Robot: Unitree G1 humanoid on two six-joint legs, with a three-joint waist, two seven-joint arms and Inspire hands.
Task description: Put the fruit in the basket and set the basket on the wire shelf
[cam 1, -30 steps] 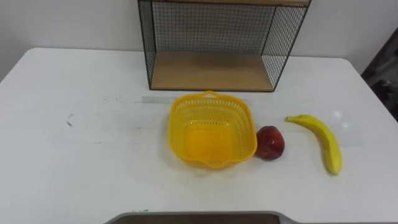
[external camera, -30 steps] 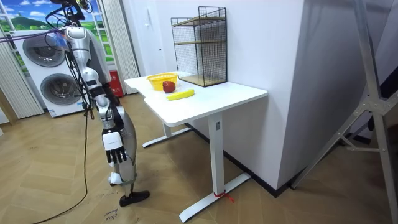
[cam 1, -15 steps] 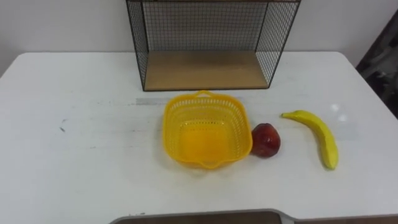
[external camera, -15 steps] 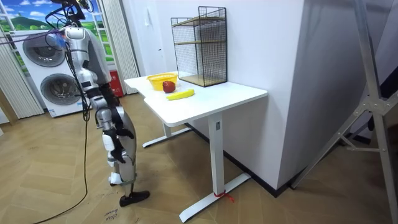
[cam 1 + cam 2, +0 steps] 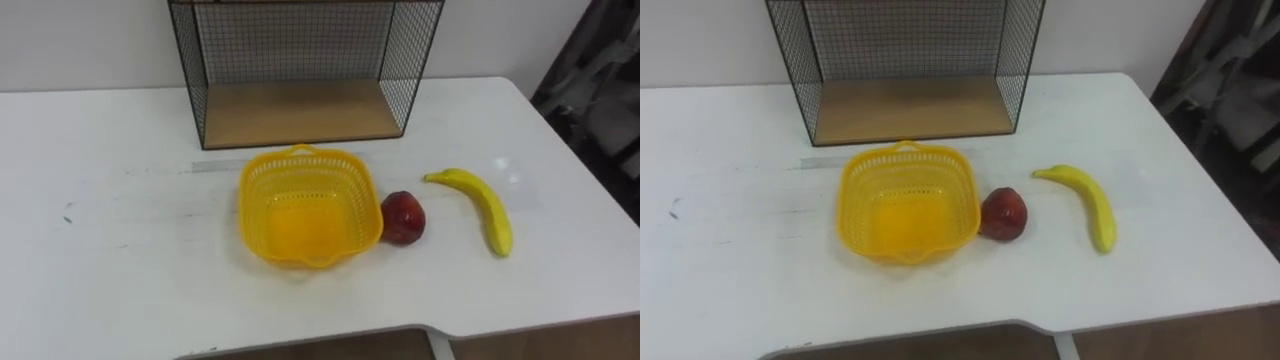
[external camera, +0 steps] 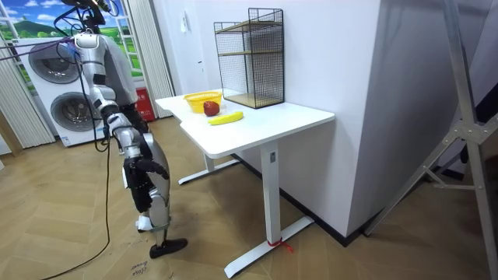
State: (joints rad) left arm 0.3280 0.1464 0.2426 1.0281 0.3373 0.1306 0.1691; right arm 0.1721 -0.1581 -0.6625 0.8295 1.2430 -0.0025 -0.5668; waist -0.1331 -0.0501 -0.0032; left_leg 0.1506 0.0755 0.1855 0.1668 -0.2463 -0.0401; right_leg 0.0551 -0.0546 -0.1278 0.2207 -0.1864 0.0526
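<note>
— Start at the left. What lies there?

— Bare white worktop (image 5: 100,260), smooth and matt, with one small dark scuff (image 5: 68,213) near its left edge. The front edge curves inward at the bottom.

— And further in?

— At the back stands the wire shelf (image 5: 290,45): thin black mesh on the back and sides, open at the front, with a flat, pale wooden board (image 5: 300,112) as its floor. Its top is cut off by the frame. Just in front of it sits the basket (image 5: 252,200), yellow plastic, squarish with rounded corners, its walls pierced with rows of small holes. It stands upright on the worktop with nothing inside.

— The fruit?

— Both pieces are outside it, to the right. The red apple (image 5: 403,218) is glossy and a little lumpy, right against the basket's right wall; whether it touches I cannot tell. The banana (image 5: 484,205) lies apart from the apple, yellow and curved, stem end towards the shelf.

— Beyond that?

— Past the worktop's right edge there are dark, blurred shapes I cannot make out.

— And the robot?

— In the room view it stands at the room view's left of the worktop, with washing machines (image 6: 58,62) behind it. Its right hand (image 6: 131,173) hangs low by its side, too small to tell whether it is open or closed.
</note>
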